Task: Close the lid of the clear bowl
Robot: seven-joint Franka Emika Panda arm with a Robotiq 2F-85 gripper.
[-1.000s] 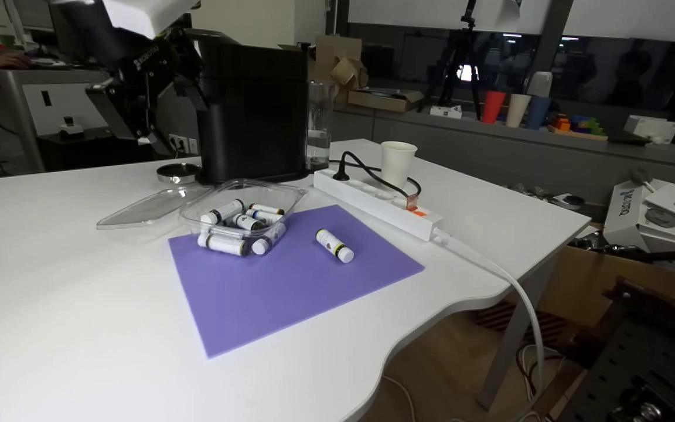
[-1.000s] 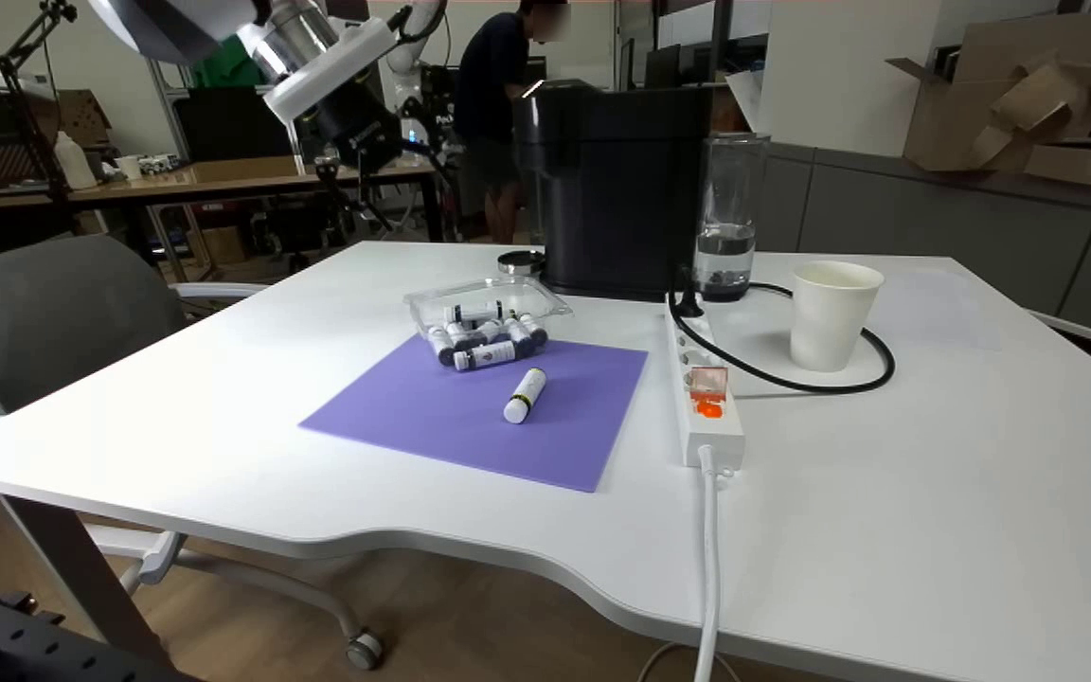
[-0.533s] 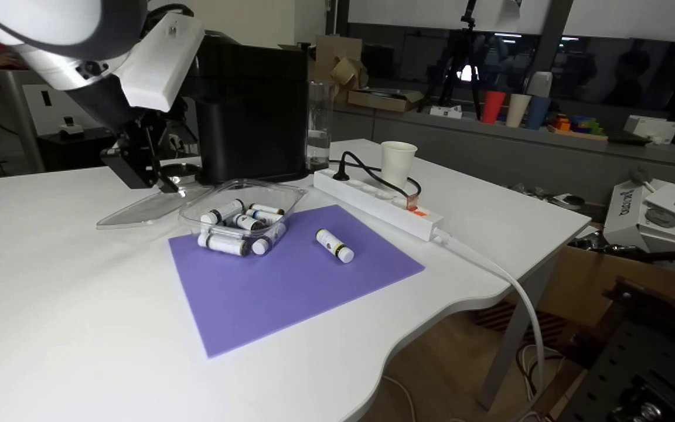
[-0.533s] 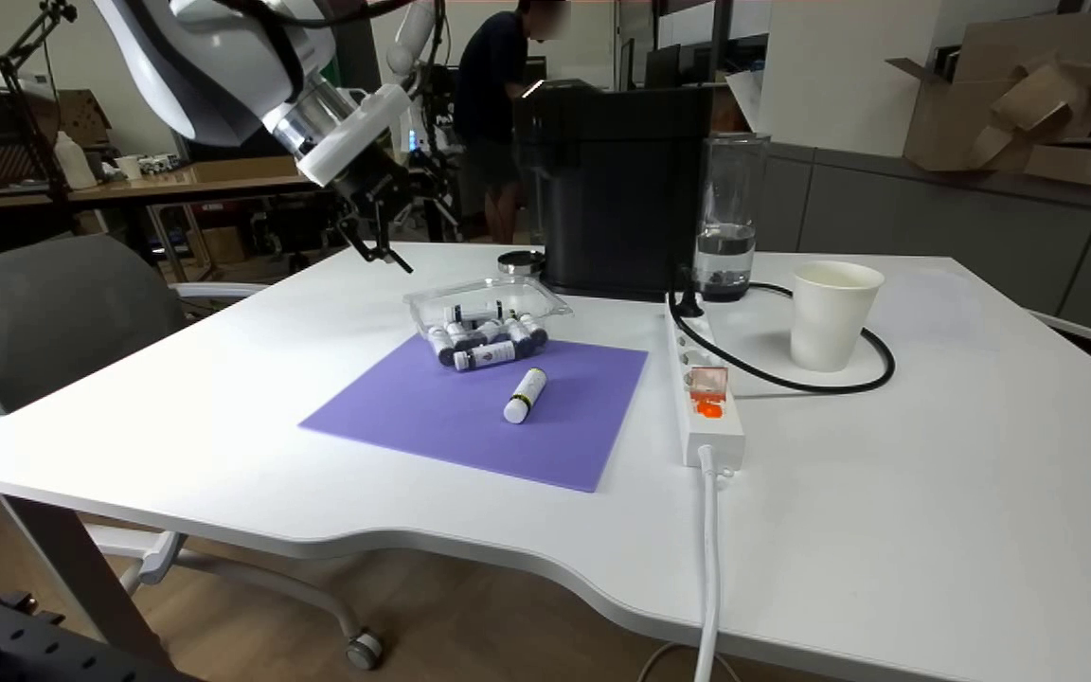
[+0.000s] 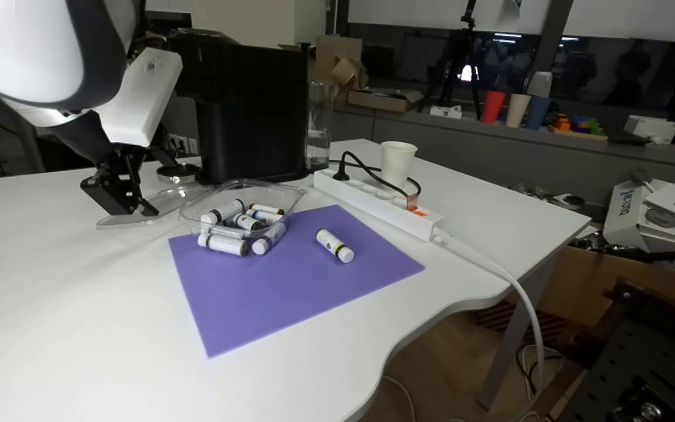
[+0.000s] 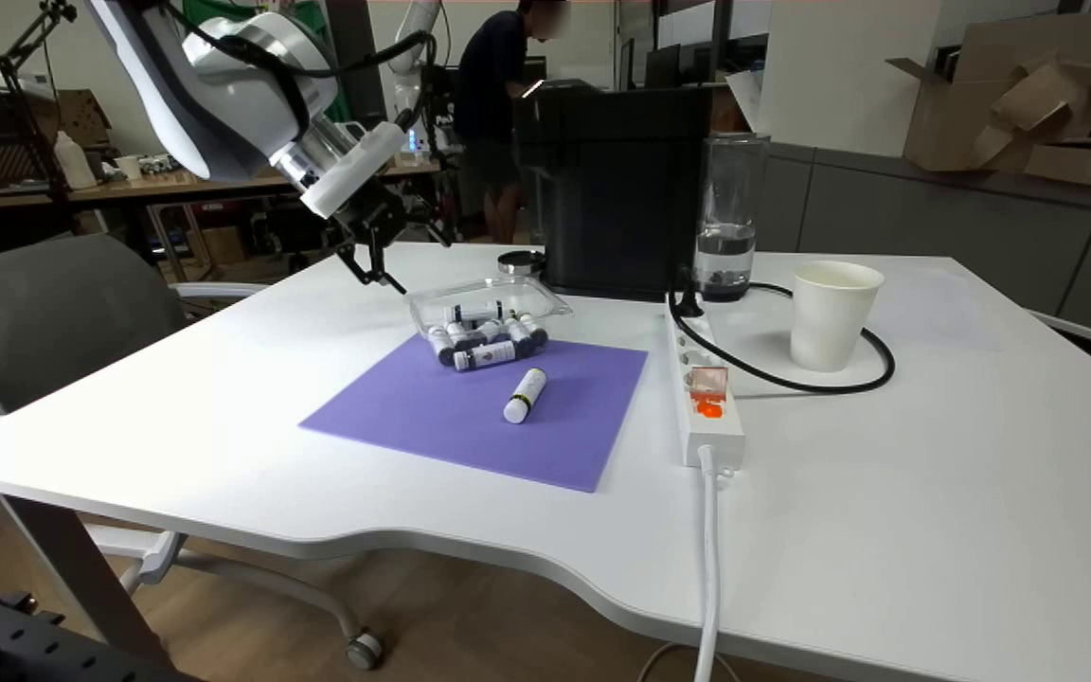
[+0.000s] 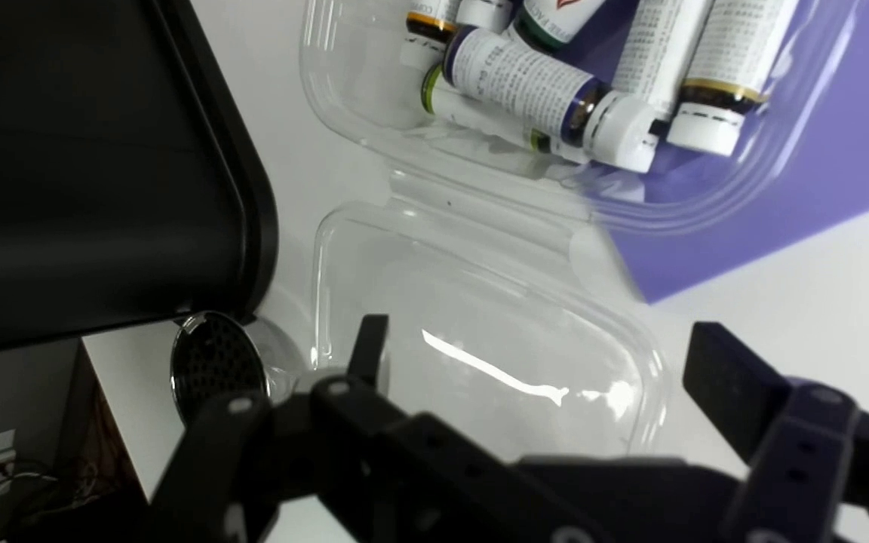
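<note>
The clear bowl [image 5: 267, 191] stands open, partly on the purple mat, with several white-labelled bottles in it; it also shows in the other views [image 6: 545, 299] [image 7: 359, 94]. The see-through lid [image 5: 169, 201] is hinged to the bowl and folded out flat beside it, away from the mat. It fills the middle of the wrist view [image 7: 465, 302]; in an exterior view I cannot make it out behind the bowl. My gripper [image 5: 159, 183] is open and empty over the lid, fingers wide apart [image 7: 541, 343], one over the lid, one past its edge. I cannot tell whether a finger touches it.
A tall black machine [image 5: 255, 111] stands close behind the bowl and lid. A metal-topped jar [image 5: 178, 172] sits beside the lid. A loose bottle [image 5: 334, 245] lies on the purple mat [image 5: 290, 293]. A power strip [image 5: 372, 202] and white cup [image 5: 398, 164] stand beyond the mat.
The arm has come down, bringing the open gripper from above the table to low over the lid. The bowl, lid and bottles have not moved.
</note>
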